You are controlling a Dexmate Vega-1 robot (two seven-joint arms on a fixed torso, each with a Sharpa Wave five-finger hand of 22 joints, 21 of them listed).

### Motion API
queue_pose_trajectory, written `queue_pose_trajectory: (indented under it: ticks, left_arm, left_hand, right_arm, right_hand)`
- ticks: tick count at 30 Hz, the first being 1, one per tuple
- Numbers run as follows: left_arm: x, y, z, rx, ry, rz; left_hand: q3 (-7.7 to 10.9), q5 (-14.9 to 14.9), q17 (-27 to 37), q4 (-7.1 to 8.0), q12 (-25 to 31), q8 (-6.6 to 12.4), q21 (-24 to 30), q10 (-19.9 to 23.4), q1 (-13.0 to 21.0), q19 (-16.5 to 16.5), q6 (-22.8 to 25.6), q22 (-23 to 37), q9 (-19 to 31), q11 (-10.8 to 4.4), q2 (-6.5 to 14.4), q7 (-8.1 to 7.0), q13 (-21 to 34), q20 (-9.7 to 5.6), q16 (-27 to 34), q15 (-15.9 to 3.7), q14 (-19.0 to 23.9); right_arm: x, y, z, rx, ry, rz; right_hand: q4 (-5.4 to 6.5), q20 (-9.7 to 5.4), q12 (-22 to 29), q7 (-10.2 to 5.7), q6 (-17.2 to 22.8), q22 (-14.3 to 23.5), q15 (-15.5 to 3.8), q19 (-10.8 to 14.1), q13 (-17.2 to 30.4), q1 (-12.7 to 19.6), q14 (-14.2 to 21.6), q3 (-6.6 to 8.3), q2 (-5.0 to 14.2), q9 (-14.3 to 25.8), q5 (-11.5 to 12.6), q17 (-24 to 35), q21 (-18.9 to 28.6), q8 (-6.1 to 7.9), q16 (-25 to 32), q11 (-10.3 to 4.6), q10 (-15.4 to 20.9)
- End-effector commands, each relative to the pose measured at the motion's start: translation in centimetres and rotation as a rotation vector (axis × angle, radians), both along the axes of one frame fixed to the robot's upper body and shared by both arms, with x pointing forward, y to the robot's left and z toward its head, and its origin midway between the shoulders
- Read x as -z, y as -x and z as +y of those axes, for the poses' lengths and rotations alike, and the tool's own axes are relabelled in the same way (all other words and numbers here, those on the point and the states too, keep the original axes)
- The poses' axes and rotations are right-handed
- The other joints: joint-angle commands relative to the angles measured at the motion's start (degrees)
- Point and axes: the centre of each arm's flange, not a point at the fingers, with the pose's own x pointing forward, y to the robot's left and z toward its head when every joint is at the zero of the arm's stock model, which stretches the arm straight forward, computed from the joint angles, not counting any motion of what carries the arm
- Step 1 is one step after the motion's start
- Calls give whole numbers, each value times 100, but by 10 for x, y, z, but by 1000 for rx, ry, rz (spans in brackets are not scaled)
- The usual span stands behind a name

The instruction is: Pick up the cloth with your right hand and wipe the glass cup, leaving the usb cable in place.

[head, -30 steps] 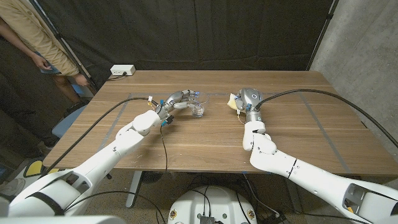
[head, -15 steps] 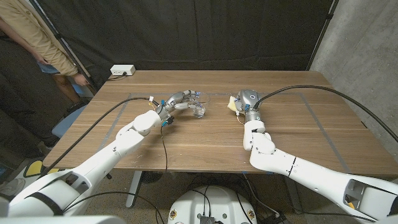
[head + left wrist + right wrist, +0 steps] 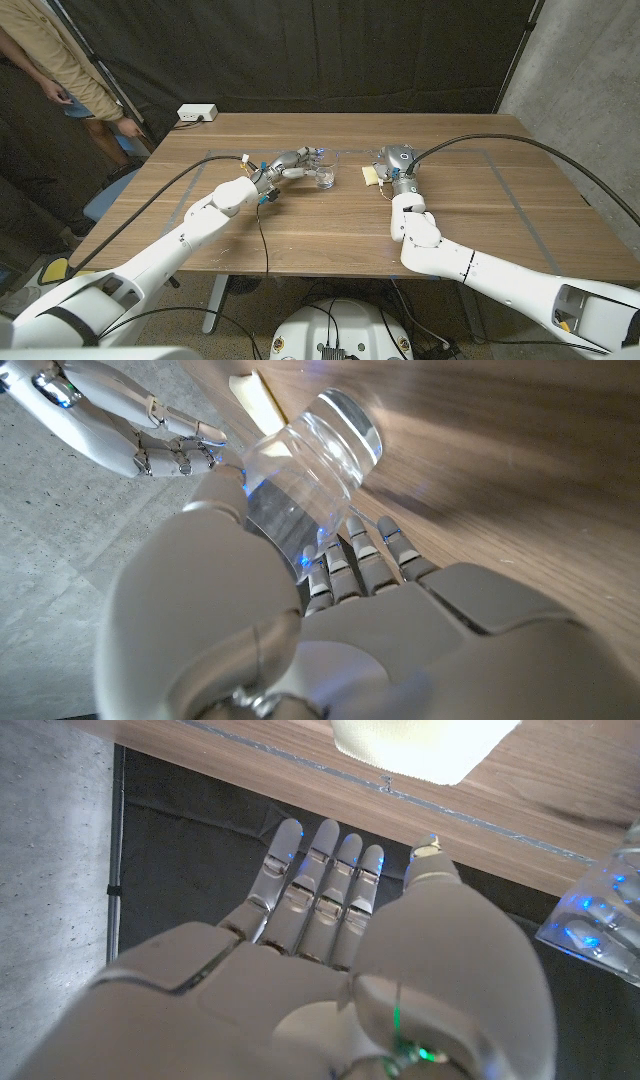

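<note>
Hands come in from both near corners of the wooden bench (image 3: 300,230). The left hand (image 3: 285,165) is at the middle of the bench and has let go of the cup (image 3: 322,179). The left wrist view shows its fingers (image 3: 362,550) open beside the clear cup (image 3: 305,470), with the thick glass bottom pointing away from the palm. The cup is low by the bench top, but I cannot tell if it touches the wood.

The right hand (image 3: 397,160) is just right of the cup. It holds nothing. In the right wrist view its fingers (image 3: 320,885) are straight and side by side, and they reach toward the cloth (image 3: 420,745). The cloth (image 3: 371,175) is small and pale yellow. It lies on the bench between the cup and the right hand, just beside the hand. I cannot tell if the fingers touch it.

A white power strip (image 3: 197,114) sits at the far left corner of the bench. A person (image 3: 60,60) stands past the far left side, by a dark curtain (image 3: 330,50).
</note>
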Motion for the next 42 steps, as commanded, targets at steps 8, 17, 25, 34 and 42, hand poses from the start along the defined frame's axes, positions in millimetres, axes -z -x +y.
queue_pose_trajectory:
  ticks: [8,17,25,34,42]
  left_arm:
    - [-3,8,4,51,11,6]
    - [-11,20,7,76,53,-31]
    - [-17,30,18,71,136,-72]
    - [-23,37,29,124,164,-65]
    - [-23,45,37,151,201,-56]
  left_hand:
    - [-455,236,-503,232,-383,-1082,-388,-1400,-573,-584,-1173,-7,-15,331,-265,118,-337,295,-32,525,-1275]
    - [-641,340,-676,403,-407,-1679,-680,-2288,-844,-1117,-1929,17,-1,612,-185,155,-498,372,-46,682,-2158]
    - [-717,364,-700,550,-329,-1741,-690,-2319,-1061,-1103,-1859,34,6,551,-87,27,-544,218,23,580,-2228]
    - [-800,375,-726,717,-313,-1881,-805,-2448,-1305,-1353,-1943,47,9,534,32,-95,-601,318,6,596,-2510]
    - [-854,361,-739,881,-280,-1935,-819,-2463,-1535,-1375,-1903,60,10,491,167,-217,-641,201,59,522,-2500]
  right_arm:
    - [-2,4,5,-11,1,20]
    - [-3,10,3,-61,-70,3]
    - [-12,25,0,-220,-247,-110]
    - [-20,35,-3,-402,-438,-100]
    - [-12,30,-8,-679,-752,-117]
  right_hand:
    - [138,1,11,9,-531,-27,-328,-172,-128,-340,-406,-118,-66,-14,51,-103,-136,-30,22,15,-456]
    - [282,34,56,44,-685,-23,-273,-212,-180,-616,-519,-205,-40,-17,42,-138,-184,-16,43,81,-511]
    - [348,-45,87,111,-765,-67,-134,-359,-253,-693,-761,-128,185,-20,1,-197,-370,28,34,197,-588]
    - [618,283,63,281,-1172,-90,151,-819,-423,-1223,-1377,-153,370,-33,-172,-432,-1003,-3,20,404,-1132]
    - [625,253,10,387,-1462,-94,314,-1124,-520,-1341,-1999,-77,436,-51,-123,-653,-1385,-21,-52,528,-1607]
